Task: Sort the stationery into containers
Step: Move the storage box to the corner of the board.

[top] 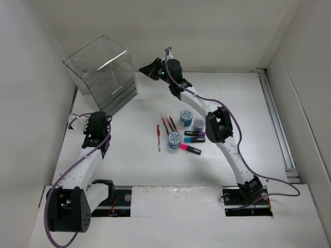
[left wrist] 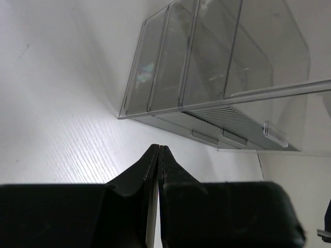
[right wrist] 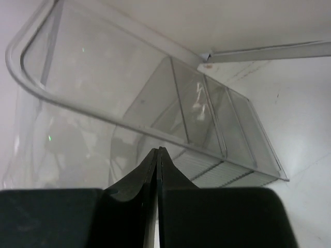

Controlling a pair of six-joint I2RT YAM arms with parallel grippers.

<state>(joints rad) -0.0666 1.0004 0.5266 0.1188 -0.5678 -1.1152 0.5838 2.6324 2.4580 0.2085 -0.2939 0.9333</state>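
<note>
Top external view gives me the whole count. One clear acrylic box (top: 101, 72) stands at the far left of the tabletop (top: 129, 165), its curved lid shut and shallow drawers (top: 121, 94) at its base.

All the stationery lies loose in the middle of the tabletop, well apart from the box. I count three tubs:
- one (top: 186, 116) at the far side of the group
- one (top: 175, 138) nearer
- a paler one (top: 199, 123) to the right, whose lid pattern I cannot make out

Just right of the nearer tub lie three markers, stacked far to near:
- purple-capped marker (top: 194, 133)
- blue-capped marker (top: 194, 139)
- pink-capped marker (top: 190, 149)

I count four red pens. Three pens (top: 169, 124) lie close together beside the far tub, and a single pen (top: 158, 137) lies alone to their left.

The left pincer (left wrist: 158, 150) hovers near the front of the box. In its wrist view the fingers are pressed together with nothing between them.

The right pincer (right wrist: 156, 151) is held high at the far side, pointing left at the box lid. Its fingers also meet tip to tip, and it holds nothing.
</note>
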